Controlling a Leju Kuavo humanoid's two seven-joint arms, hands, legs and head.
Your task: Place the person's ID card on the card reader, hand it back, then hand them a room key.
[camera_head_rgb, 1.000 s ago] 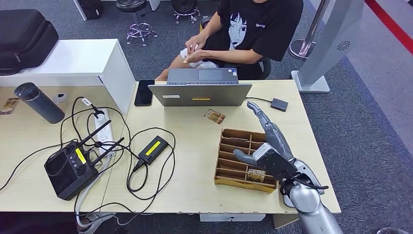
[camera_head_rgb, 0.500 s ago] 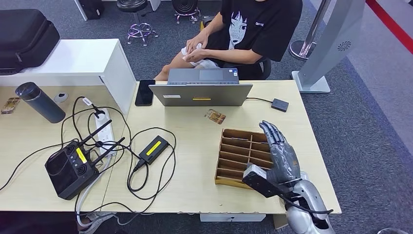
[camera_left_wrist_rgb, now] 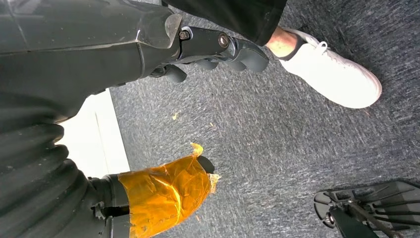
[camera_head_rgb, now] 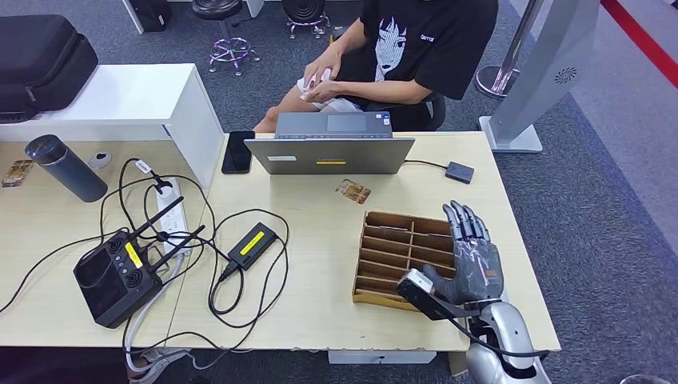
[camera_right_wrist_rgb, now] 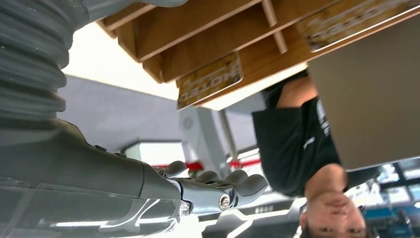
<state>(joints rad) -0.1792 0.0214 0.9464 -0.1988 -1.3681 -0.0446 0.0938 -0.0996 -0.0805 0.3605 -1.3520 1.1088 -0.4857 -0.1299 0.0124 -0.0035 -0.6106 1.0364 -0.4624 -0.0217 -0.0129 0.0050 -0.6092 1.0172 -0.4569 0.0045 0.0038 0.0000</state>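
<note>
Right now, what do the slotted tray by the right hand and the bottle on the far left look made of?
Tray: thin brown wood or fibreboard, matte, raw-looking divider edges. Bottle: likely metal with a matte dark grey coating and a soft sheen; could be plastic. The right hand holds nothing.

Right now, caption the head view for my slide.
Right hand, holding nothing, beside the wooden card tray; seated person behind laptop.

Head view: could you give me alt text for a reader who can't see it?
The robot's right hand, fingers spread and empty, hovers over the right edge of a wooden divider tray on a desk. A key card lies beside an open laptop, behind which a person sits.
</note>
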